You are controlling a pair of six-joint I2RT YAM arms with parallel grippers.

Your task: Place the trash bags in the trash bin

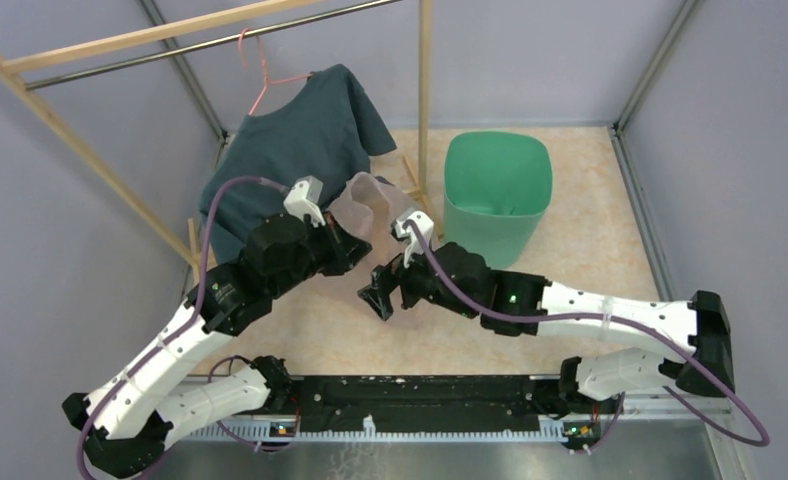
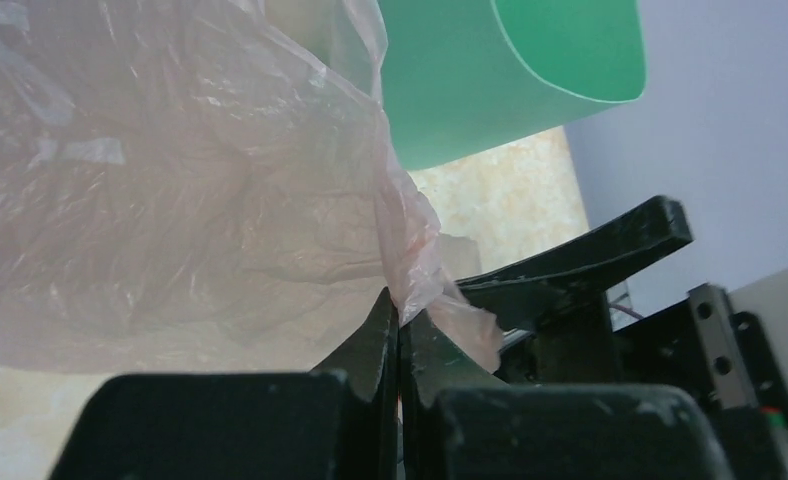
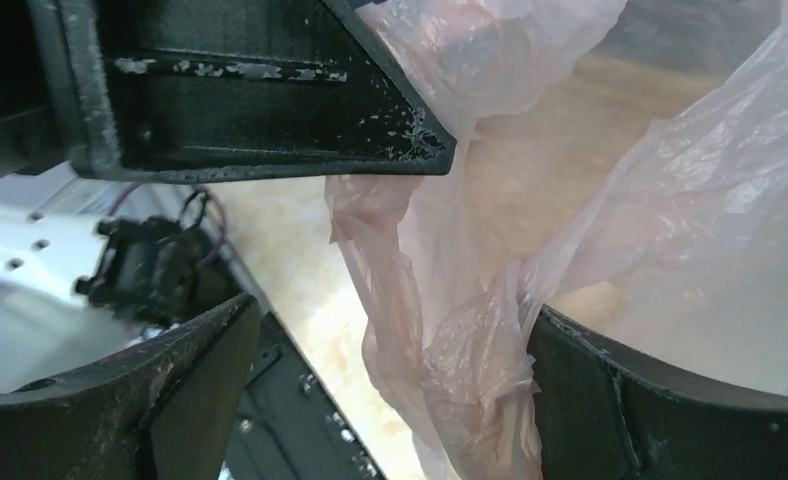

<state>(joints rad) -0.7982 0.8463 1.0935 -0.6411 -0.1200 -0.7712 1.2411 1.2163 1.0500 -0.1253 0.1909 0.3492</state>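
Observation:
The pale-pink trash bag (image 1: 366, 200) hangs crumpled from my left gripper (image 1: 354, 240), between the shirt and the mint-green trash bin (image 1: 496, 195). In the left wrist view the left gripper (image 2: 400, 305) is shut on a twisted fold of the bag (image 2: 170, 170), with the bin (image 2: 510, 70) beyond it. My right gripper (image 1: 382, 292) sits just below and right of the left one. In the right wrist view it (image 3: 390, 310) is open wide, and a hanging part of the bag (image 3: 470, 350) lies between the jaws, against the right finger (image 3: 610, 400).
A dark teal shirt (image 1: 300, 140) hangs on a pink hanger from a wooden clothes rack (image 1: 425, 90) at the back left. Grey walls close in the beige floor (image 1: 590, 240). The left gripper's finger (image 3: 270, 90) shows close above my right gripper.

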